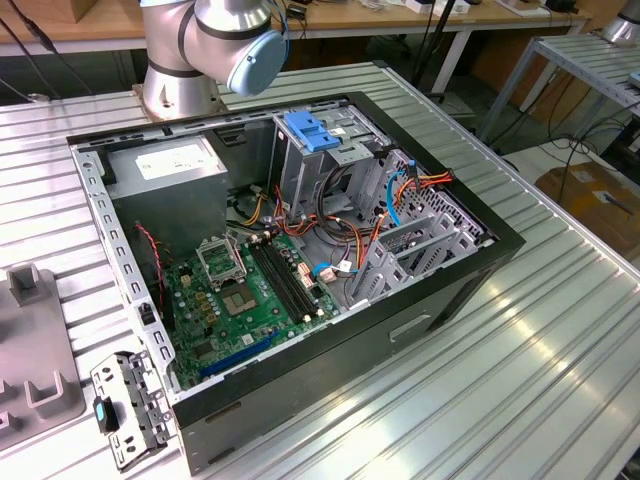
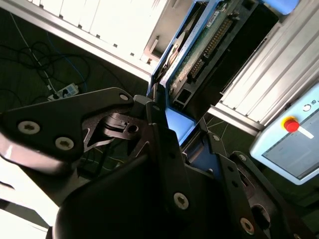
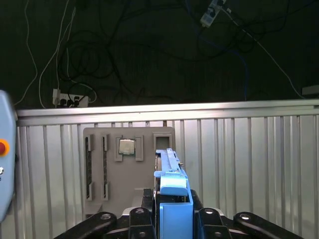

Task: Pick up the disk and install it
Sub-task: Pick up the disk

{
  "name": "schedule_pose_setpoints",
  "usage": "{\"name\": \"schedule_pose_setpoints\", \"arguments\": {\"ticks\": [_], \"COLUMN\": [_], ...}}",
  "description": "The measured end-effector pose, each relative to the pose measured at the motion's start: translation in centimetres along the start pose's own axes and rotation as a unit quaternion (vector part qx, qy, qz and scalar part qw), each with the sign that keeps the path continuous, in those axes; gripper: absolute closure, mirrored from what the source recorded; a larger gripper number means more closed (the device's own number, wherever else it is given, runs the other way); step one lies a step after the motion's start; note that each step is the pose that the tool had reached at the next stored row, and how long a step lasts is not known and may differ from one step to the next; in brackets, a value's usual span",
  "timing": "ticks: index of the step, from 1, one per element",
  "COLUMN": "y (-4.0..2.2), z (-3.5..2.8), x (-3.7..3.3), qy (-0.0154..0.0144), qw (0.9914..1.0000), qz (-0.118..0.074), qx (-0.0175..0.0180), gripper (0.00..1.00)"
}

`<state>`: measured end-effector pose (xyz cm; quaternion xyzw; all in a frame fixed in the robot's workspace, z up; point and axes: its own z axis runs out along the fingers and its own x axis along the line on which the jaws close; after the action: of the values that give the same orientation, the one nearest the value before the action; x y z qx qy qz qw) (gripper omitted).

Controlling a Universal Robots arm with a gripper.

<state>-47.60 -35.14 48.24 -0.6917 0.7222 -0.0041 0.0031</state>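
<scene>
In both wrist views my gripper (image 3: 172, 201) is shut on the disk (image 3: 168, 162), held on edge between the two black fingers (image 3: 141, 215). Its bright blue carrier frame sticks out past the fingertips. In the second wrist view the disk (image 2: 202, 47) shows its green circuit-board side inside the blue rails, with the gripper (image 2: 178, 133) clamped on the near end. It hangs in the air above the ribbed metal table (image 3: 249, 164). The open computer case (image 1: 300, 260) lies on the table in the exterior view, with a tall grey drive cage (image 1: 320, 165) topped by a blue latch.
A grey fixture plate (image 3: 127, 169) holding a processor chip lies on the table below the gripper; it is at the exterior view's left (image 1: 30, 370). A loose metal bracket (image 1: 128, 405) lies beside the case. A teach pendant (image 2: 294, 144) with a red button hangs nearby. Cables run across the floor.
</scene>
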Motion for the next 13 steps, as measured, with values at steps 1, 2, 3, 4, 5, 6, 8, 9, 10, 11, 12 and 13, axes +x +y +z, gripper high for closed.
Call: {"name": "schedule_pose_setpoints", "arguments": {"ticks": [1,2,3,4,5,6,8,9,10,11,12,13], "y": [0.0,0.0,0.0,-0.01,0.0,-0.01,-0.01,-0.01,-0.01,-0.01,-0.01,-0.01], "z": [-0.07,-0.21,-0.29,-0.37,-0.52,-0.63,-0.86,-0.98,-1.08,-1.21,-1.32,-1.45], "x": [0.0,0.0,0.0,0.0,0.0,0.0,0.0,0.0,0.0,0.0,0.0,0.0], "qy": [0.0,0.0,0.0,0.0,0.0,0.0,0.0,0.0,0.0,0.0,0.0,0.0], "qw": [1.0,1.0,1.0,1.0,1.0,1.0,1.0,1.0,1.0,1.0,1.0,1.0], "qz": [0.0,0.0,0.0,0.0,0.0,0.0,0.0,0.0,0.0,0.0,0.0,0.0], "qx": [0.0,0.0,0.0,-0.0001,0.0,0.0,0.0,-0.0001,0.0,-0.0001,0.0,-0.0001], "gripper": [0.64,0.64,0.64,0.64,0.64,0.64,0.64,0.64,0.64,0.64,0.64,0.64]}}
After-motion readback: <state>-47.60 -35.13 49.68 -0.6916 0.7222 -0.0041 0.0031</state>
